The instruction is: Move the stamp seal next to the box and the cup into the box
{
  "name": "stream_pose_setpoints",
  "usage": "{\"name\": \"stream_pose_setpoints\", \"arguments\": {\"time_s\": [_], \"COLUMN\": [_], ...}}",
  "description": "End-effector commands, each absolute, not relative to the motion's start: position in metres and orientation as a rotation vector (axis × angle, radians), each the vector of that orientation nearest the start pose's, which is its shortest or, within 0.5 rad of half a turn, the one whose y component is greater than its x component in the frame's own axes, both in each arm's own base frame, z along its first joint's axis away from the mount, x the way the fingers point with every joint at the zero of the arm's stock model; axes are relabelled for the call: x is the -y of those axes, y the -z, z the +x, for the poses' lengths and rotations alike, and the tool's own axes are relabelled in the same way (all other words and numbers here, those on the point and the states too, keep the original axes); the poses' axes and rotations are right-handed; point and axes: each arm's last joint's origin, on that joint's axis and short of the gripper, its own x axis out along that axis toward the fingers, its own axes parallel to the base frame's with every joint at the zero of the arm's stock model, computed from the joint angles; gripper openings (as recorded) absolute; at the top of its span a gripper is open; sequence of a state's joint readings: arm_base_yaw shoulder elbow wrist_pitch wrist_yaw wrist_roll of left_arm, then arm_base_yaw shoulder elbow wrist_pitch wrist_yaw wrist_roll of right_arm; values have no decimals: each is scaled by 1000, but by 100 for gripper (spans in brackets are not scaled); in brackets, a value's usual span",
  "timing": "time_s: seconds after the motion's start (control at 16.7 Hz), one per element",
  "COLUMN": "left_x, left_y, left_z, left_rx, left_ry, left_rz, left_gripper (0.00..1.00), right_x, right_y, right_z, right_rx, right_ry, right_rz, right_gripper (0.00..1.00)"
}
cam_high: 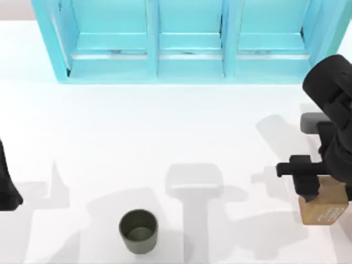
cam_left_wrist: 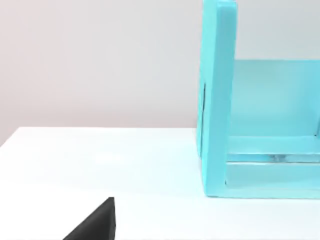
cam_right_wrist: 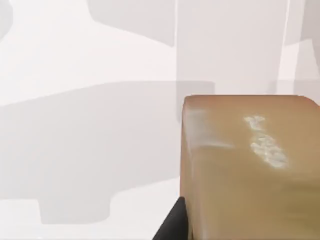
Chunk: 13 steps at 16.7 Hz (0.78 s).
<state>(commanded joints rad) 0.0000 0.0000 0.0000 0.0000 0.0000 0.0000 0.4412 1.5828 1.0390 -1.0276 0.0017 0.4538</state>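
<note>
The stamp seal (cam_high: pixel 324 208), a tan wooden block with whitish markings, is at the table's right front, and my right gripper (cam_high: pixel 313 190) is shut on it from above. In the right wrist view the stamp seal (cam_right_wrist: pixel 250 170) looms close over the white table, with a dark finger (cam_right_wrist: pixel 170 227) against its side. The dark olive cup (cam_high: pixel 139 231) stands upright near the front edge, left of centre and far from both grippers. The box is at the back of the table. My left gripper (cam_high: pixel 8 190) is parked at the table's left edge.
The box, a big turquoise shelf unit (cam_high: pixel 190 41), runs along the back of the white table (cam_high: pixel 165 132); its end wall (cam_left_wrist: pixel 217 100) stands near the left wrist camera. Open table lies between the cup and the shelf unit.
</note>
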Motion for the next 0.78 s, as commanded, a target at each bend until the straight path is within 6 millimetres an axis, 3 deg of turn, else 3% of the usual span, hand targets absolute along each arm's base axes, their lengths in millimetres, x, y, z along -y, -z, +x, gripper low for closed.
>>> {"name": "stream_pose_setpoints", "arguments": {"time_s": [0.24,0.78], "left_x": [1,1], "left_y": [-160,-160], "left_z": [106,106], "left_rx": [0,0], "left_ry": [0,0], "left_rz": [0,0], "left_gripper": [100,100], "right_x": [-117,-116], "right_y": [-189,-190], "right_z": [243,243], "right_rx": [-1571,-1570], "right_ry": [11,12], "right_rz": [8,9], "right_gripper": [98,100]}}
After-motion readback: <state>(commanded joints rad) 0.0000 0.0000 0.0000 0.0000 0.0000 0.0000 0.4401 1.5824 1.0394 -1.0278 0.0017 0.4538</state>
